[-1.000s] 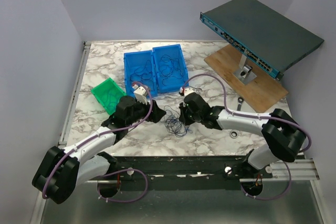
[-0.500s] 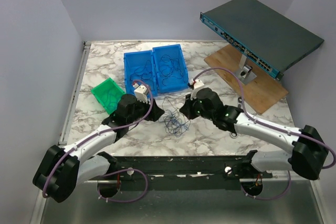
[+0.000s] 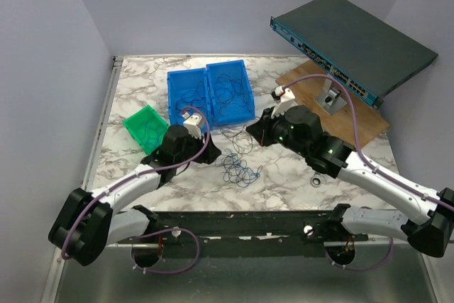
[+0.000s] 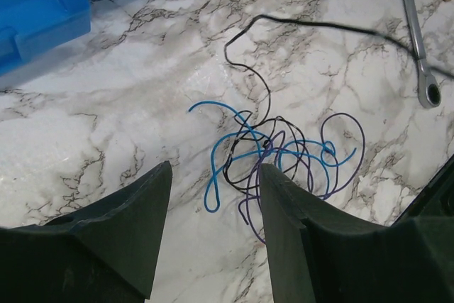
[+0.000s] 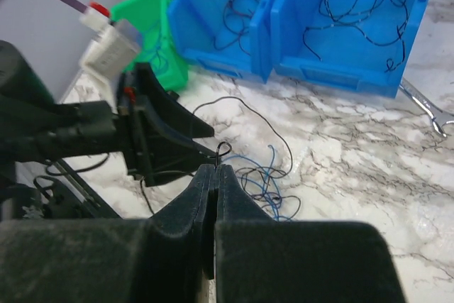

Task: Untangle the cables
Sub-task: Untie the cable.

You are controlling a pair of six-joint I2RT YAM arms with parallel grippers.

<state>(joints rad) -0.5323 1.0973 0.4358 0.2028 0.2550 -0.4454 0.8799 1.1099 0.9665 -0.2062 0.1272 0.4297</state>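
Note:
The cables lie as a small tangle of thin blue, purple and black loops on the marble table, also seen in the left wrist view and the right wrist view. My right gripper is shut on a black cable, whose small loop sticks out above the fingertips. That black cable rises from the tangle toward the upper right. My left gripper hovers just left of the tangle, open, with loops of the tangle showing between its fingers.
Two blue bins and a green bin hold more thin wires behind the tangle. A silver wrench lies to the right. A tilted network switch stands on a wooden board at the back right.
My right gripper closed on the black cable and drew back up and to the right, stretching it away from the tangle. My left gripper narrowed somewhat and stayed beside the tangle.

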